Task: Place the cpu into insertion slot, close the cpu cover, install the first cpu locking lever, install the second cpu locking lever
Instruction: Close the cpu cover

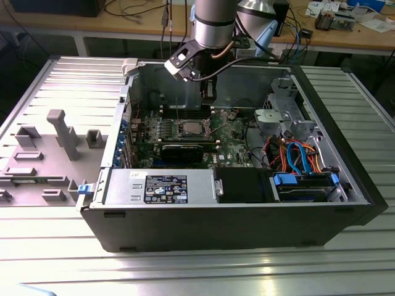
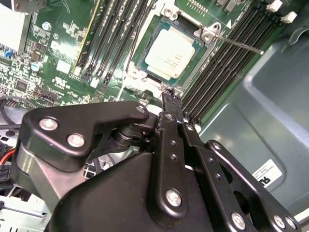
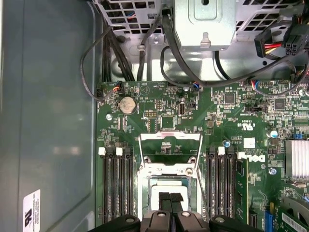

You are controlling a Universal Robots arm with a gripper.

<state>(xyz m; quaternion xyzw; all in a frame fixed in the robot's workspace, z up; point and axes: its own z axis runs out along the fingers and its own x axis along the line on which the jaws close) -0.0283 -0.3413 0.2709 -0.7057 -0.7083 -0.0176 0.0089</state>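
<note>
The gripper (image 2: pixel 172 100), closed and empty, hovered at the edge of the slot (image 2: pixel 136 72). The cpu (image 2: pixel 169 55) sat in the slot just beside it, the cover (image 3: pixel 170 137) raised.

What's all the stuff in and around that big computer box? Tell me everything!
case: one, black, open, on the metal table
tray: one, grey, at the exterior view's left of the case
cpu: one, silver-grey, lying in the slot
cover: one, silvery, raised open beside the slot
memory slots: two banks, black, either side of the slot
graphics card: one, black, beside the cpu
power supply: one, grey, along the case's near wall
cables: several, orange and blue, exterior view's right
arm: one, grey, above the case
fingers: two, black, shut together over the cpu
</note>
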